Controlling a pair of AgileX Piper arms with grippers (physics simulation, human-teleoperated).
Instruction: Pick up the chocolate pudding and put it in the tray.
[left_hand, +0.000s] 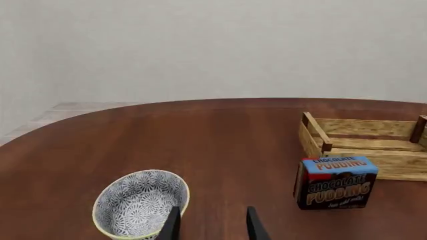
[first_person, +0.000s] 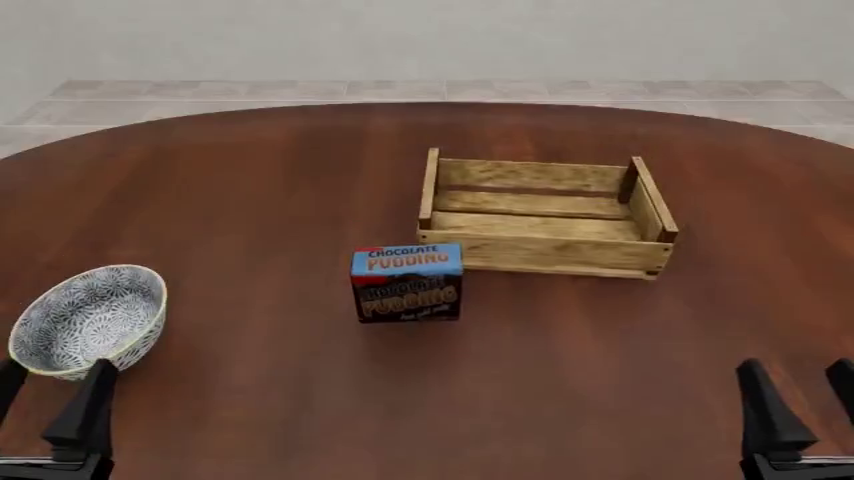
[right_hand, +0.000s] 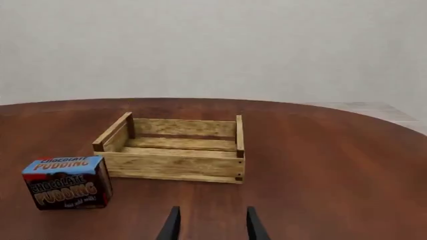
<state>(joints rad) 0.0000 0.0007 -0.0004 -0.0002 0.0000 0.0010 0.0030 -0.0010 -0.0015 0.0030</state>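
Note:
The chocolate pudding is a small carton with a blue top and dark brown lower part, standing upright on the table just in front of the tray's left front corner. The tray, a light wooden slat crate, holds nothing. My left gripper is open at the near left, far from the carton. At the near right, my right gripper is also open and holds nothing. The left wrist view shows the pudding and the tray beyond the open gripper. The right wrist view shows the pudding, the tray and the open gripper.
A round white-and-grey patterned bowl sits at the near left, right beside my left gripper, and shows close to one finger in the left wrist view. The round brown table ends at a curved far edge, with pale floor and wall beyond.

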